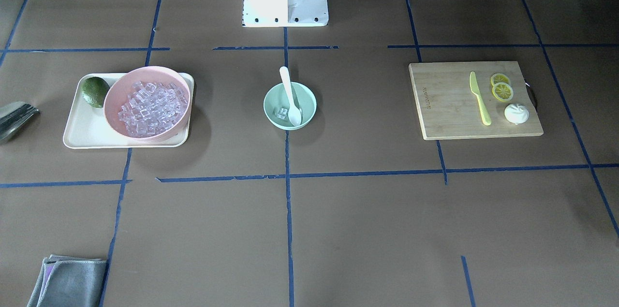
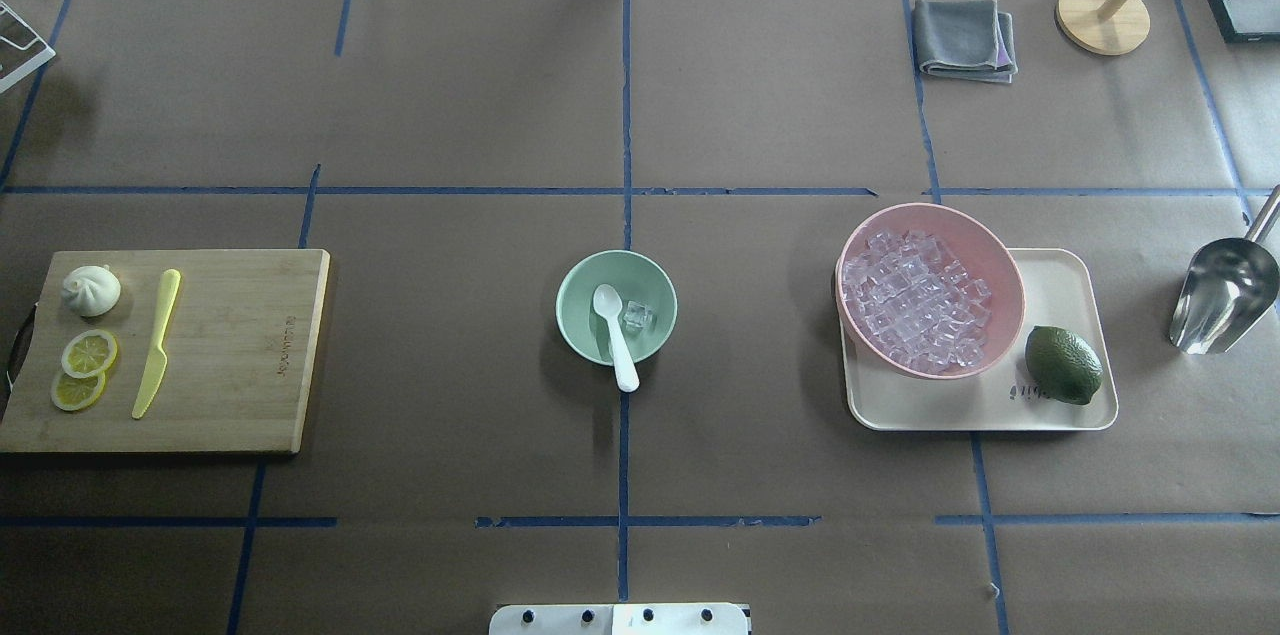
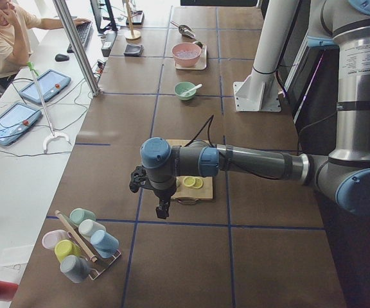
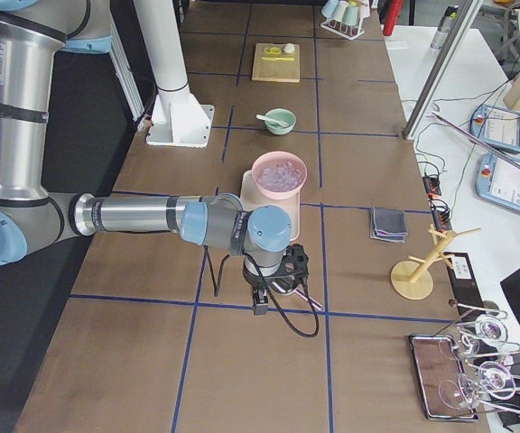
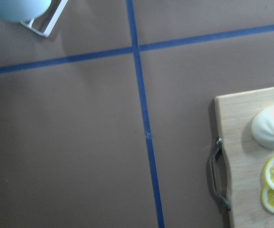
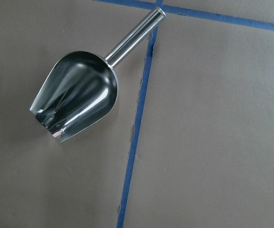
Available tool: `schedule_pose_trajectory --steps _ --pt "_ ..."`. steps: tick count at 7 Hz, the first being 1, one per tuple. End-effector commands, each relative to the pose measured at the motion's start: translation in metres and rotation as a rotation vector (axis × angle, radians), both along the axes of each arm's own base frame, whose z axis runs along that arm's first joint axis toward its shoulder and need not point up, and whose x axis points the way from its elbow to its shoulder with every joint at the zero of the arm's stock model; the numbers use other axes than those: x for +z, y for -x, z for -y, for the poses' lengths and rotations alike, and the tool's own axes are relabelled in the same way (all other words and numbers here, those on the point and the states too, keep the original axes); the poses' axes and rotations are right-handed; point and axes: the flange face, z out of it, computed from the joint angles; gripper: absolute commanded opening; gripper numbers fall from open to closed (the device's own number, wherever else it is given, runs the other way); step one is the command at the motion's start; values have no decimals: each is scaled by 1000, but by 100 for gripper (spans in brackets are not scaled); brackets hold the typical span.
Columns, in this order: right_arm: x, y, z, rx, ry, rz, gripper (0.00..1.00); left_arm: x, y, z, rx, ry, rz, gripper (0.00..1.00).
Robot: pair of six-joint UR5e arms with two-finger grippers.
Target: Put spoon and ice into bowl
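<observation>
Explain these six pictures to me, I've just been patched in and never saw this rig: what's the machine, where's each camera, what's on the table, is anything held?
It is a robot with two arms at a brown table. Two pictures look down on the table, one from behind the robot, one facing it. Two are side views from the table's ends: the left gripper hangs near the cutting board, the right gripper above the metal scoop. The last two are wrist cameras looking straight down. In the middle, the mint bowl holds the spoon and some ice. A pink bowl full of ice and a green fruit sit on a tray. I see nothing held; open or shut, I cannot tell.
</observation>
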Motion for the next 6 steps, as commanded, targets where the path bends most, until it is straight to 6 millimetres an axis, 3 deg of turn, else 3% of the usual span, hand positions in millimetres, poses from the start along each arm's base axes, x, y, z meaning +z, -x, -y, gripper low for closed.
schedule_pose_trajectory --steps 1,6 --pt "-1 0 1 21 17 -1 100 -3 0 -12 1 0 1 100" --pt "1 0 2 58 38 -13 100 -4 0 -17 0 0 1 100"
